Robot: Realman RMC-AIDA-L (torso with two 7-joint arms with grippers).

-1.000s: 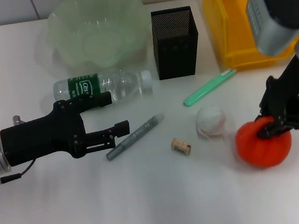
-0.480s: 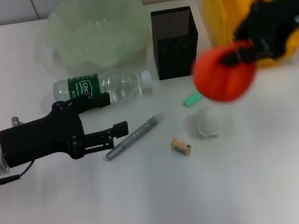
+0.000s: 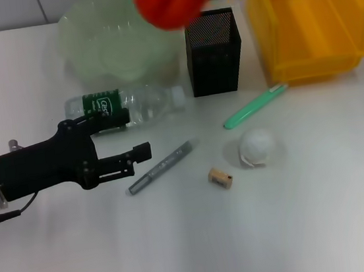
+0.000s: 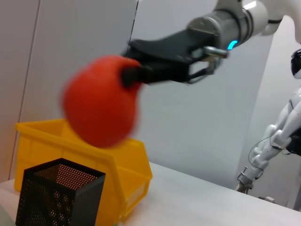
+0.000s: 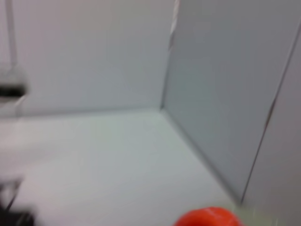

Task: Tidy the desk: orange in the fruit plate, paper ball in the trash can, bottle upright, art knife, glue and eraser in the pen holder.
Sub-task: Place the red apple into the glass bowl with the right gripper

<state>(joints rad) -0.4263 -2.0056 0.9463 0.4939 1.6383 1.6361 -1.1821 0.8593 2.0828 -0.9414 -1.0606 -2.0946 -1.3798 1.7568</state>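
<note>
The worktop was white and smooth, with pale grey walls behind it.

The bottle lay on its side near the front of the bowl, its long side running left to right and its cap pointing right, toward the pen holder. A grey pen lay slanted, and a green knife lay slanted too, in front of the yellow bin. The paper ball sat near the knife, with the small tan eraser just to its left.

The right claw was up high at the back, closed on the orange. The orange hung in the air over the right edge of the bowl, not touching it — it stuck out past the tips of the claw, away from the arm.

The left claw was low over the worktop, pointing right, its fingers spread apart and holding nothing. The bottle lay just behind it, and the pen's end was just beside its front finger.
</note>
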